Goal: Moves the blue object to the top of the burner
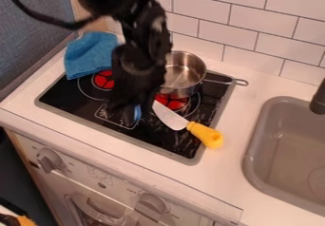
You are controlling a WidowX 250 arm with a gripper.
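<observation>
Camera view: white table [251, 111] carries everything. Arm [139, 54] comes down from 12, crossing the middle of the black cooktop [82, 97]. Grey sink [276, 144] set in at 4, outside the cooktop (clock laid on the cooktop, 12 at top of view). Blue cloth [92, 54] crumpled at 11, over the cooktop's corner, beside the left burner [103, 81]. Steel saucepan [183, 73] at 1 to 2, at the back of the right burner [173, 102], handle to 2. Yellow-handled knife [170, 117], handle to 4, over the cooktop rim. Gripper [126, 115] low, just off centre toward 7. Open or closed: cannot tell, dark on dark. Small blue piece [138, 112] right at its tip; cannot tell if gripped.

Judgement: small piece likely the blue object, cloth the other candidate. Step in hand probably the pick-up. Next: slight lift, then a short carry, toward 11 for the left burner or 2 for the right. Target burner unclear. Right one wants care: knife and saucepan close, easily nudged.
</observation>
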